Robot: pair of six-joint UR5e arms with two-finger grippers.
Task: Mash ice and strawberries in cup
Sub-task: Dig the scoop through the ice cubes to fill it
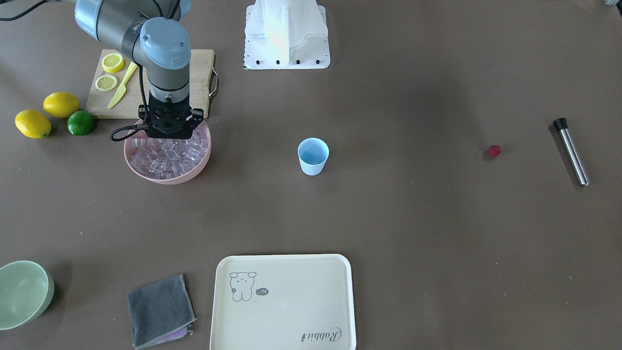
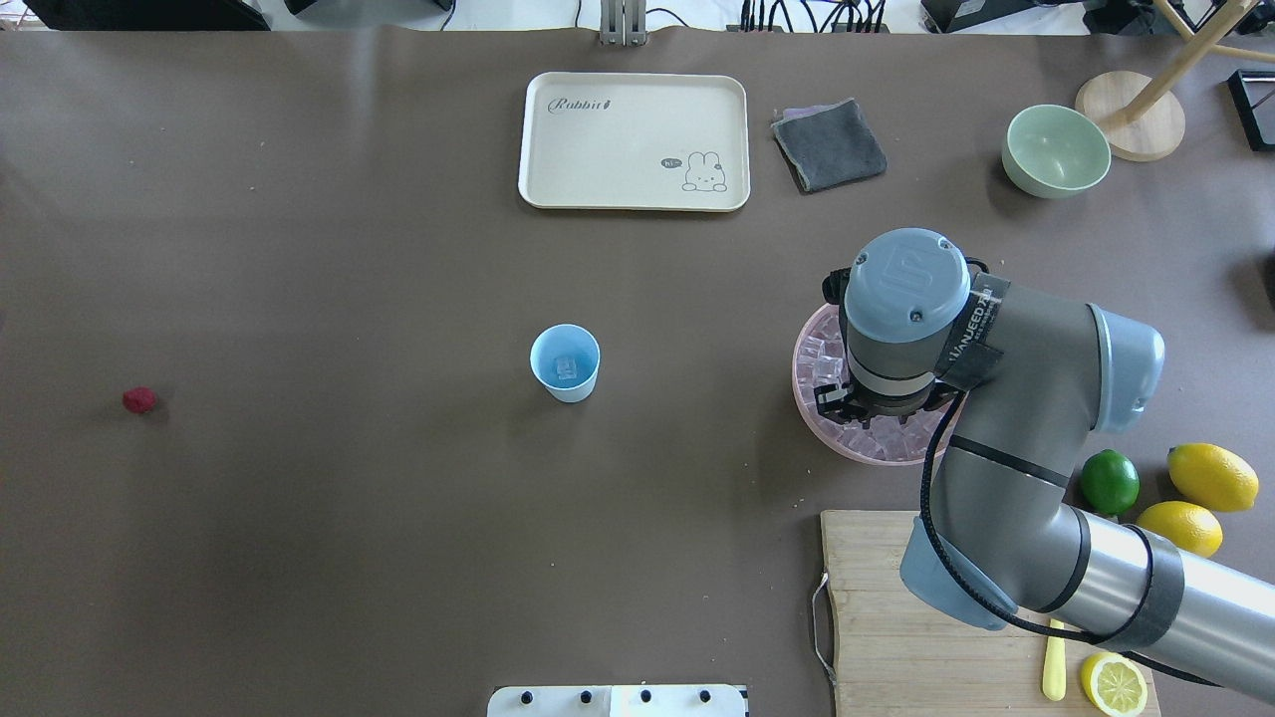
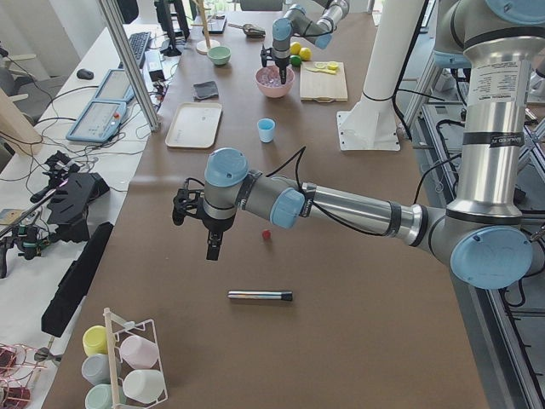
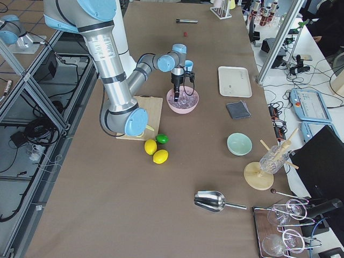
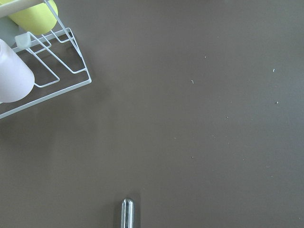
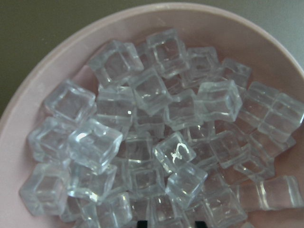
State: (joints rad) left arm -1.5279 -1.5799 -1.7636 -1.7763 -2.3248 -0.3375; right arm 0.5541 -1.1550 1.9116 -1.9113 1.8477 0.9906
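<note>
Looks like ice-picking: right end effector low over small clear glassy ice cubes in wide pink plastic bowl toward desk's right edge, w/ tips partly apart, nothing held. Best to centre on one top cube clear of neighbours, close gently (slippery), lift straight & carry to small pale blue plastic cup mid-desk. Tiny dark red strawberry loose near left edge; left end effector there too, open/closed can't tell.

The ice is clear, its bowl pink, the cup pale blue, the strawberry dark red.
</note>
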